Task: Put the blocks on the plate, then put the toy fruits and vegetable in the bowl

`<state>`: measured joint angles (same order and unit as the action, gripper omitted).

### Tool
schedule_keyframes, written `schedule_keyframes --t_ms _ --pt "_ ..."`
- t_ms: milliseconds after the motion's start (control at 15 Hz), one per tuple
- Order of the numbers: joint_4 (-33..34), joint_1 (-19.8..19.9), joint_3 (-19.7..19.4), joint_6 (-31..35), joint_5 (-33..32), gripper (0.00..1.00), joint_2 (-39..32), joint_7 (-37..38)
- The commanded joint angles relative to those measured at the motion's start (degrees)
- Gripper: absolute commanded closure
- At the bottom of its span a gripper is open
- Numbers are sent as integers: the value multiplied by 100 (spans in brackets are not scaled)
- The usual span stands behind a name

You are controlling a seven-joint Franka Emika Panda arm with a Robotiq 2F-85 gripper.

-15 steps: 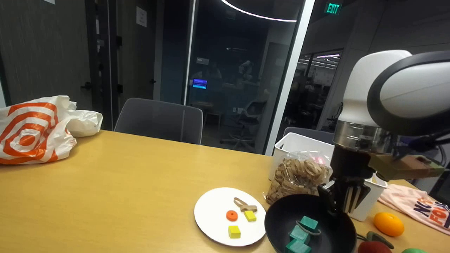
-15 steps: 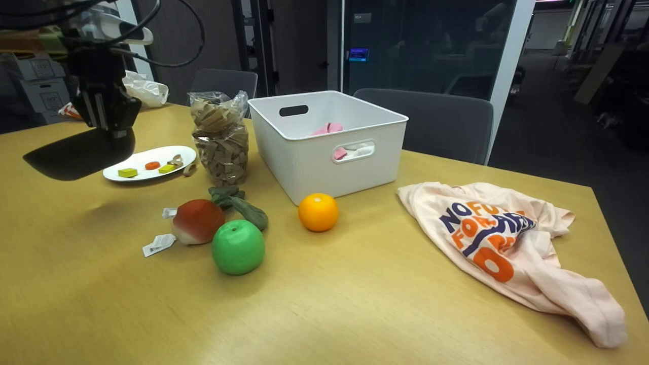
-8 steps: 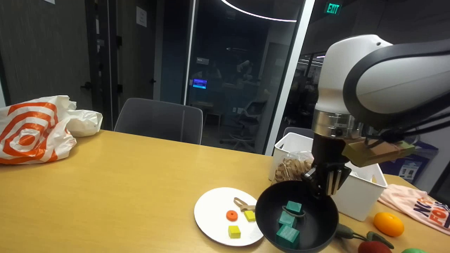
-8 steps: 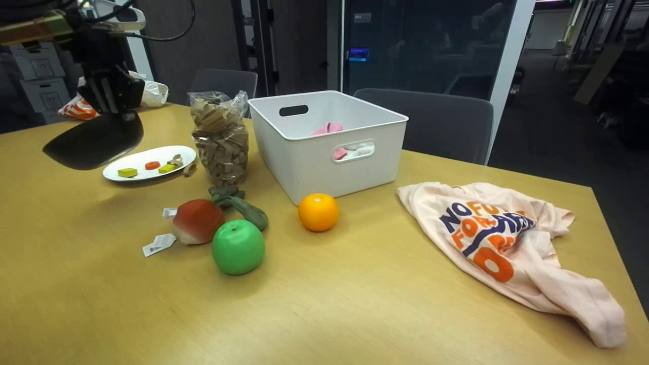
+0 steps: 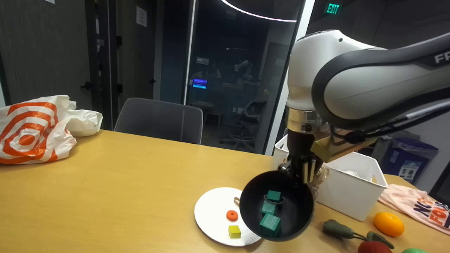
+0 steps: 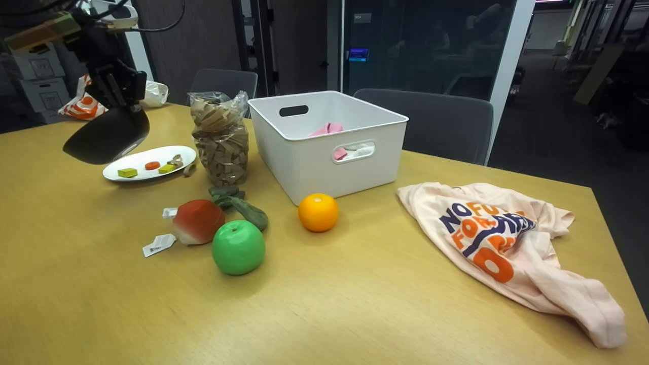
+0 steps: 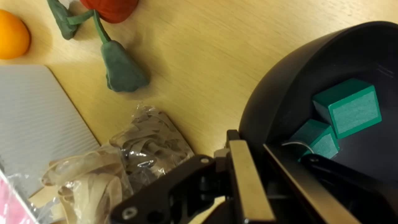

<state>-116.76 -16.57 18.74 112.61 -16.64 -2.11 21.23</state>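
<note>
My gripper (image 5: 295, 177) is shut on the rim of the black bowl (image 5: 297, 218) and holds it tilted above the table, beside and partly over the white plate (image 5: 211, 218). Green blocks (image 5: 270, 225) and a thin band lie in the bowl; they also show in the wrist view (image 7: 356, 109). On the plate are a yellow block (image 5: 234, 232), an orange ring (image 5: 232, 215) and another yellow block (image 6: 166, 168), hidden behind the bowl in an exterior view. On the table are a toy orange (image 6: 318, 212), a green apple (image 6: 238, 247) and a red-white vegetable (image 6: 199, 221) with green leaves.
A white basket (image 6: 345, 167) stands at the back with a clear bag of brown bands (image 6: 220, 142) beside it. A pink shirt (image 6: 507, 253) lies near the table edge. Small white packets (image 6: 159, 244) lie by the vegetable. A plastic bag (image 5: 35, 130) sits far off.
My gripper has carried the bowl sideways toward the plate and raised it a little. The bowl is tilted more, and the green blocks stay inside it. Things on the table have not moved.
</note>
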Motion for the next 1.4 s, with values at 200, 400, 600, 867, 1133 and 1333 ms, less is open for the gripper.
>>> schedule_keyframes --t_ms 200,400,600,867,1133,1333 --pt "664 -332 -53 -78 -1004 93 -562 452" --pt "709 -445 -105 66 -1562 93 -708 707" --pt "783 -545 -147 117 -2004 93 -814 925" --pt "764 -701 -152 246 -2827 93 -881 1334" --pt "647 -840 -115 247 -3685 93 -914 1794" --pt "497 -912 -72 267 -4253 93 -921 2200"
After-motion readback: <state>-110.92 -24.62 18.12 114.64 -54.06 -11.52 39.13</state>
